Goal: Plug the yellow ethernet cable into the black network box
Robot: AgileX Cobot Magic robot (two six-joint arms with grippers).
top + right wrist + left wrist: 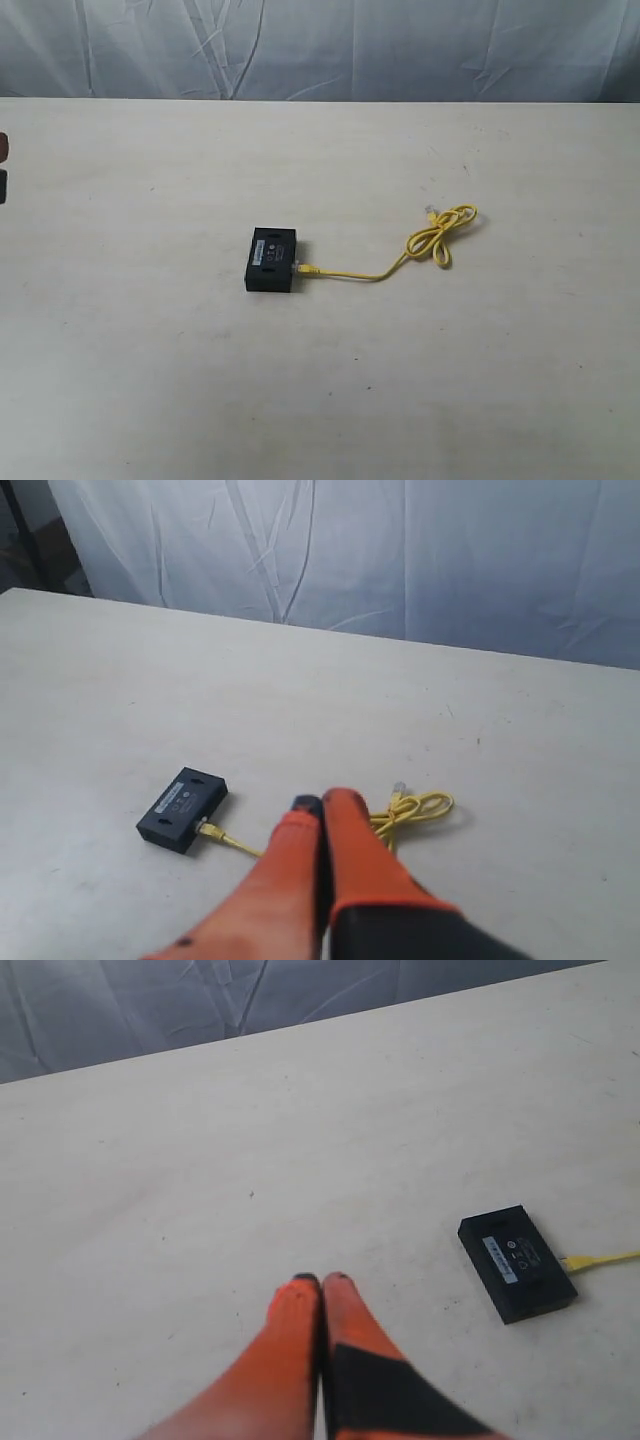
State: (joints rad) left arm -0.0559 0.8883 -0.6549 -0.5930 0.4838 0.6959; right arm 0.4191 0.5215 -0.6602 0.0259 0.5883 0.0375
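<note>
Orange-fingered left gripper (320, 1280): I log the two fingers pressed flat together, nothing between them. It is over bare table (150, 380), a pale, lightly scuffed surface.

Right gripper (322, 800): same orange fingers with black tips, likewise closed against each other and holding nothing.

Item 1, black network box (272, 260): flat rectangular casing lying near the middle of the table. It is well apart from the left gripper's tips and clear of the right gripper too. On its top I see a pale label (511, 1249) with small white marks beside it, but the writing is too small for me to read.

Item 2, yellow ethernet cable (440, 235): one plug (305, 268) meets the side of the box that faces right in the exterior view. I cannot tell whether it is fully seated. From there the cord runs along the table to a looped figure-eight bundle, right of the box and a little farther back, with the free clear plug at the bundle's far edge. In the right wrist view that bundle lies just beyond the right gripper's tips, partly hidden behind one finger.

Background: grey-white creased cloth backdrop (320, 50) hanging behind the table's far edge.
</note>
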